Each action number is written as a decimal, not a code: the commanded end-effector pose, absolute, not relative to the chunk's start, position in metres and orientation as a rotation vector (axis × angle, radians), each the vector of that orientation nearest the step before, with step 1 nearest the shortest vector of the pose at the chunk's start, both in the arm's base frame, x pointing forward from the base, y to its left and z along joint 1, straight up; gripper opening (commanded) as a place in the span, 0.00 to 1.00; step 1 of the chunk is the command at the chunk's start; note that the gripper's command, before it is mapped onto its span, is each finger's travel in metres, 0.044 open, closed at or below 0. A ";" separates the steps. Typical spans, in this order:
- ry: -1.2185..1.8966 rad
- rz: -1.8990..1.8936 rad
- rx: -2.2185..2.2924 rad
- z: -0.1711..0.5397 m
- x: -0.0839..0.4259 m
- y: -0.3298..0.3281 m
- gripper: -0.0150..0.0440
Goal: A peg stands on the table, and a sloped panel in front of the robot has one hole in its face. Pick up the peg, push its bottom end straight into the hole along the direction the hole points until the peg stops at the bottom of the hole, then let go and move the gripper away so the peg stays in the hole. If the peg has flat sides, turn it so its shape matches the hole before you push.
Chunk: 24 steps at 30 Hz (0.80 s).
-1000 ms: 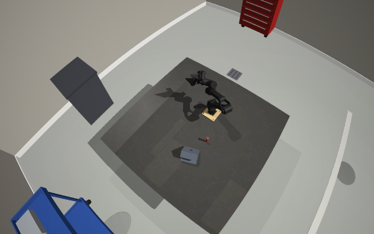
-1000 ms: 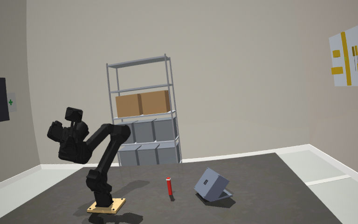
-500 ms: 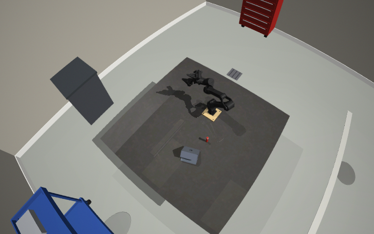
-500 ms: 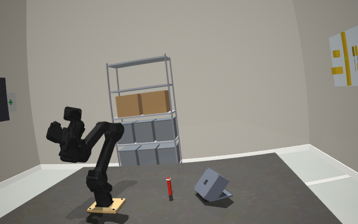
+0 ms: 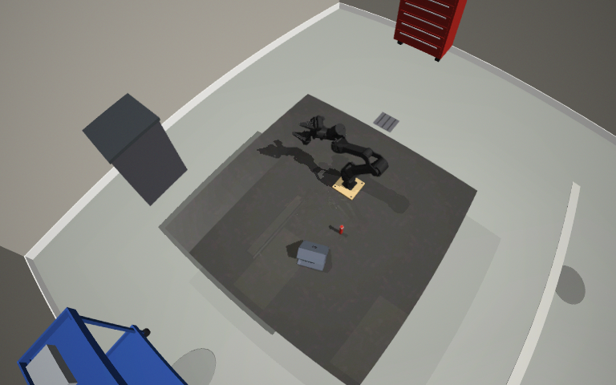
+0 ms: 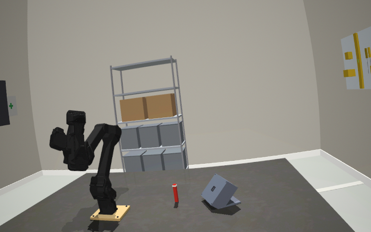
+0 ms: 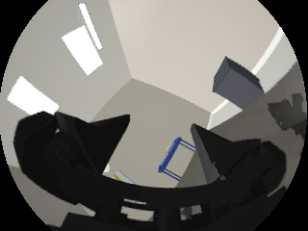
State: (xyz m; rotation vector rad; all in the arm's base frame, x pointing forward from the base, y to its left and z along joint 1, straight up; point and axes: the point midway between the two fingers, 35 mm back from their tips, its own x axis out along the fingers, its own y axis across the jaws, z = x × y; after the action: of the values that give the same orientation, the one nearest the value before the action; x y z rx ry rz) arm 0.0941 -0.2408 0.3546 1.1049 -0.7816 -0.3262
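The red peg [image 5: 341, 229] [image 6: 175, 193] with a white top stands upright on the table, between the arm's base and the panel. The grey-blue sloped panel block [image 5: 312, 257] [image 6: 218, 193] has one small dark elongated hole [image 5: 314, 247] [image 6: 213, 188] in its tilted face, which faces toward the robot's side. My gripper [image 5: 297, 129] [image 7: 161, 122] is open and empty. It is raised above the table on the far side of the base from the peg, well away from the peg and panel. The wrist view shows neither peg nor panel clearly.
The arm stands on a light wooden base plate [image 5: 351, 194] [image 6: 124, 211] on the dark table [image 5: 363, 281] [image 6: 273, 208]. Away from the table are a blue cart [image 5: 140, 358] [image 7: 179, 141], a dark cabinet [image 5: 149, 159] [image 7: 238, 91], a red drawer chest [image 5: 422, 26] and a shelf rack [image 6: 145, 64].
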 end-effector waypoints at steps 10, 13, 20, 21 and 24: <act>-0.714 -0.316 1.213 0.348 0.127 -0.256 1.00; -0.693 -0.316 1.239 0.345 0.136 -0.258 1.00; -0.635 -0.318 1.297 0.337 0.158 -0.261 1.00; -0.626 -0.319 1.304 0.336 0.161 -0.261 1.00; -0.598 -0.321 1.327 0.332 0.171 -0.262 1.00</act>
State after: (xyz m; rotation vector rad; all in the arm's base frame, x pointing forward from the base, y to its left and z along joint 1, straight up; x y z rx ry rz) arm 0.1618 -0.2610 0.3334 1.3135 -0.6198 -0.3174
